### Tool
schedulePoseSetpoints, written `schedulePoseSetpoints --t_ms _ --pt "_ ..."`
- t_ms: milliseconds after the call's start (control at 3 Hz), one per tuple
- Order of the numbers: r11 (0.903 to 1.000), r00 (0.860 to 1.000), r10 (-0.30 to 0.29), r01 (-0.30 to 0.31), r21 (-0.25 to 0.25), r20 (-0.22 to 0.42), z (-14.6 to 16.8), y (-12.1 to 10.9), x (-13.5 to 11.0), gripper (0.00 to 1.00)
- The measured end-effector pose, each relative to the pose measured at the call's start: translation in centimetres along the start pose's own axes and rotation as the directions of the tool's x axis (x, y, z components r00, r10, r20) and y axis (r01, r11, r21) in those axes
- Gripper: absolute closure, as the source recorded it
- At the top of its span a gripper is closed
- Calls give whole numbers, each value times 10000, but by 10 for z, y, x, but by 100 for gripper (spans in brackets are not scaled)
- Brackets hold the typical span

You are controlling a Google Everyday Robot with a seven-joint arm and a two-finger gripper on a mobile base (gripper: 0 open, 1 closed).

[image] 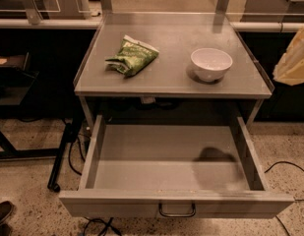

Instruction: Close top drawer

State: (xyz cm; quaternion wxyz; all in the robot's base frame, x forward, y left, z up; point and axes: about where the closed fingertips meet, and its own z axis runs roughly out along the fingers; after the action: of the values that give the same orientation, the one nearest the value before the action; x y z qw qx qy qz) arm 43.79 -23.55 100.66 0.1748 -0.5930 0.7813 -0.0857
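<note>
The top drawer (171, 156) is a wide grey metal drawer, pulled fully open under the grey counter. Its shallow tray is empty and holds only a dark shadow at the right. Its flat front panel (117, 208) faces me at the bottom of the view, with a small dark loop handle (177, 212) at the centre. My gripper (294, 63) shows as a cream shape at the right edge, above and to the right of the drawer, level with the counter's right side and touching nothing.
On the counter (171, 77) lie a green crumpled snack bag (133, 56) and a white bowl (211, 64). Dark cables (73, 156) and a black stand leg (60, 161) are on the speckled floor at left. A shoe tip (1, 213) shows at bottom left.
</note>
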Motion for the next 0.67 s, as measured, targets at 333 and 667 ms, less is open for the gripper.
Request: schedulePoseSetpoints --t_ms 333,667 --pt "9983 9966 459 -433 381 -684 -15 15 38 100" --pt "9983 9905 548 -568 -127 -1262 -1 46 79 100"
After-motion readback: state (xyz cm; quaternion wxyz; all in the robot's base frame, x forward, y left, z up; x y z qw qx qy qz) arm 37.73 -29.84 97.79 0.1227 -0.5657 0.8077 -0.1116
